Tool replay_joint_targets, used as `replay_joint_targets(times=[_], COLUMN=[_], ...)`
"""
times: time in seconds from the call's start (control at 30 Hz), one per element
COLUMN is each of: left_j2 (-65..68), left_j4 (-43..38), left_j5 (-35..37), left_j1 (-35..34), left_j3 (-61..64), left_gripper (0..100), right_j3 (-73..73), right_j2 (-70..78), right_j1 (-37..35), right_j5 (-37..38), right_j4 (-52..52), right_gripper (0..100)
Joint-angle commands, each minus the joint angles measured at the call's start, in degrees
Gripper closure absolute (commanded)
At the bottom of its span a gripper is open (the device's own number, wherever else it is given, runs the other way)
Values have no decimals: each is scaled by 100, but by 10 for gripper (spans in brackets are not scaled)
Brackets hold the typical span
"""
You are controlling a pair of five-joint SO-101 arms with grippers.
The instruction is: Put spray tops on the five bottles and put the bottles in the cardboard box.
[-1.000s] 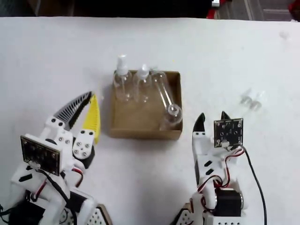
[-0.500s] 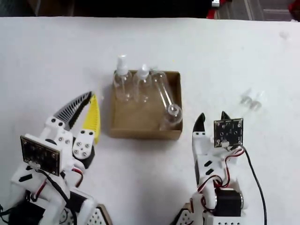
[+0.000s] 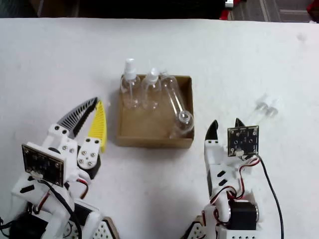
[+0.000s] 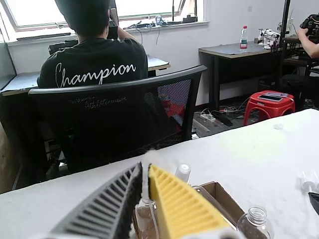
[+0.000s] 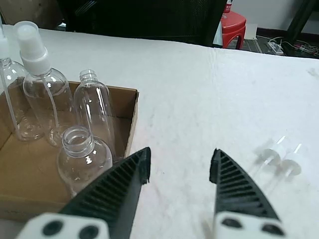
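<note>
Four bottles in the box, two capped, two bare; loose spray tops wait near the open right gripper, left gripper closed, empty.

Bright, even light falls from above on the white table and nearly bleaches it. Daylight floods in through the wide windows at the back of the room. A soft, thin shadow hugs the brown cardboard box, and small highlights glint off the clear plastic bottles.
</note>
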Motion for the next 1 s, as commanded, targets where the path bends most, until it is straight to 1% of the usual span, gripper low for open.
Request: replay_joint_targets(times=[0.0,0.07,0.13,0.23,0.3,0.4,0.5,0.57,0.63,0.73,0.8,0.87,0.93,0.97], left_j2=[-171,-435,-831,-1534,-1648,-1481,-1481,-1481,-1481,-1481,-1481,-1481,-1473,-1464], left_j4=[273,554,835,1064,1222,1134,932,923,976,870,501,-44,-387,-404], left_j5=[26,-88,-571,-1284,-1477,-1222,-527,-185,-97,-97,-141,-149,-149,-141], left_j1=[-31,-40,-40,-57,-233,-831,-1411,-1604,-1684,-1684,-1666,-1727,-1771,-1763], left_j3=[-202,-273,-176,422,756,1204,1538,1793,2189,3244,4044,4492,4888,4879], left_gripper=[976,976,976,976,976,976,976,976,976,976,976,976,976,976], right_j3=[-79,-79,-79,-35,9,220,316,431,668,1292,1820,1873,1881,1881], right_j2=[48,48,40,40,40,40,40,40,40,40,40,66,66,66], right_j1=[48,48,40,4,4,4,4,4,4,22,13,-13,-92,-119], right_j5=[-70,-53,-35,-26,-26,-26,-26,-70,-70,-70,-79,-105,-484,-686], right_j4=[31,31,22,4,40,-4,31,31,66,242,400,655,743,769], right_gripper=[822,822,822,820,819,819,819,818,818,818,818,821,820,819])
